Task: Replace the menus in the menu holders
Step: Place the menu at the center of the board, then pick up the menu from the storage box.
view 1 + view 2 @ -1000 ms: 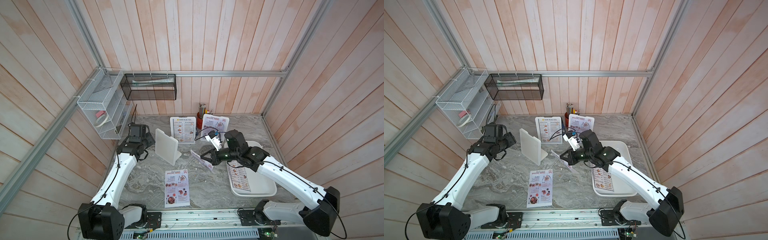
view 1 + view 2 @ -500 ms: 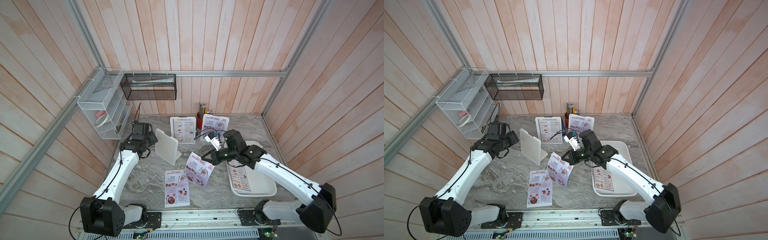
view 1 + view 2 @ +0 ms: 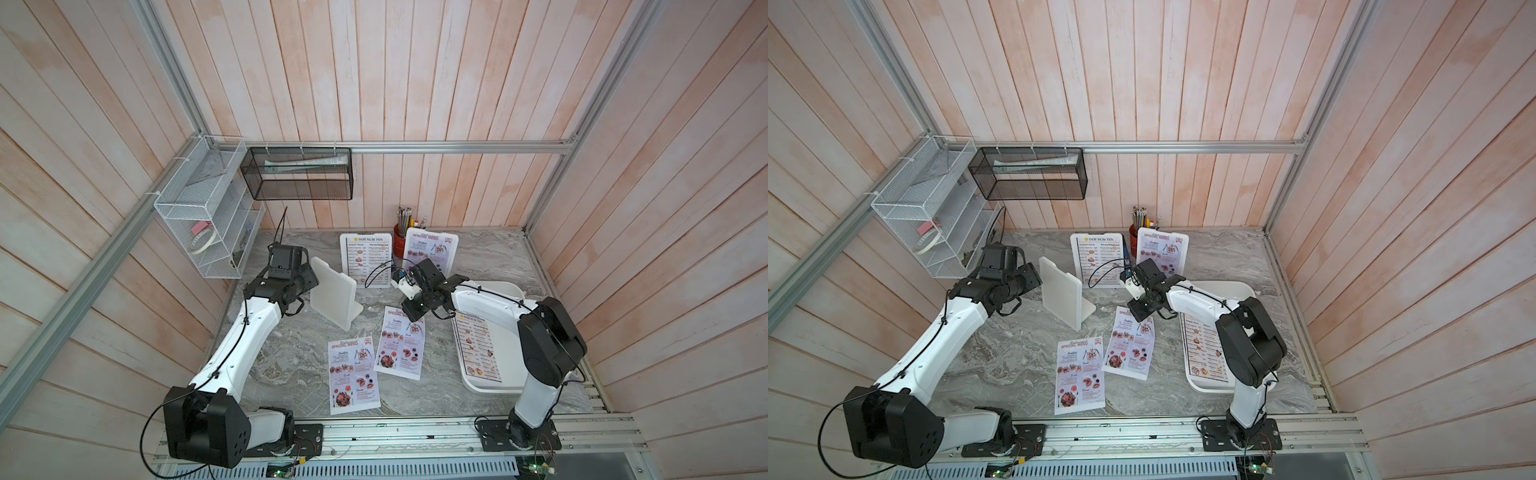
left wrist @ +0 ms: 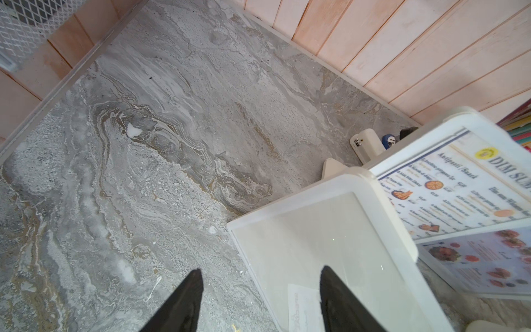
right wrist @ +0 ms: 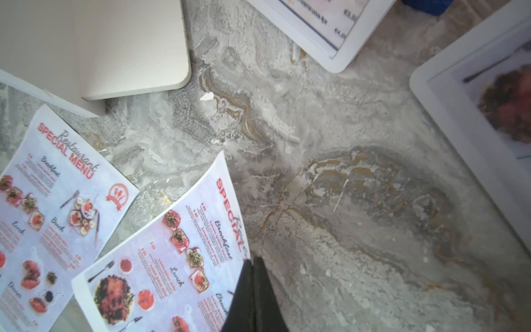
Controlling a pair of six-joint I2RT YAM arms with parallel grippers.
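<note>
White tray (image 3: 494, 385) at 4 o'clock holds a DIM SUM INN sheet (image 3: 478, 349). The two slanted holders at 12, DIM SUM INN holder (image 3: 365, 257) and SPECIAL MENU holder (image 3: 432, 249), are filled. Third holder (image 3: 332, 297) at 10 is smooth, rounded plastic, and the left gripper (image 4: 260, 276) has its fingers apart at its corner. Right gripper (image 5: 253, 264) fingers are together at the loose SPECIAL MENU sheet (image 3: 401, 343)'s edge near 6 — can't tell if it's pinched. Open marble table (image 3: 291, 365) at 8.

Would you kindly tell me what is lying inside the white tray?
A Dim Sum Inn menu lies flat in the tray. Any sheets beneath it are hidden, and the right arm covers part of the tray.
</note>
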